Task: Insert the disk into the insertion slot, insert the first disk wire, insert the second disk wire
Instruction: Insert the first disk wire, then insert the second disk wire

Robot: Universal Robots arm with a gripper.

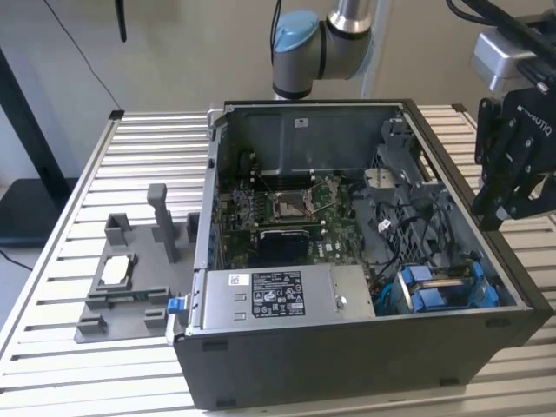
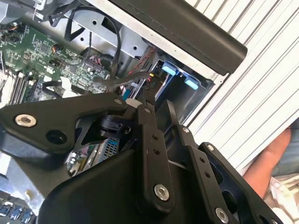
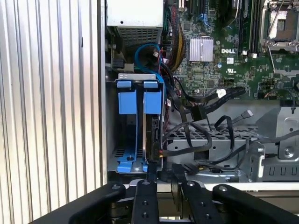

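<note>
The disk (image 3: 153, 126) stands on edge in the drive bay of the open computer case (image 1: 347, 356) on the slatted tabletop (image 1: 148, 130). The pincer (image 3: 164, 170) hovers near that bay; I cannot tell whether it is open or closed.

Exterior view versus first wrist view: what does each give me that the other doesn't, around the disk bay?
Exterior, not first wrist: the grey fixture on the table at the exterior view's left, and the arm joint behind the case.
First wrist, not exterior: the blue cable loop and coloured wire bundle by the power supply, plus a close look at what seems the disk edge in the bay.
Both: the blue carriers, power supply, and gripper near the bay end.
</note>
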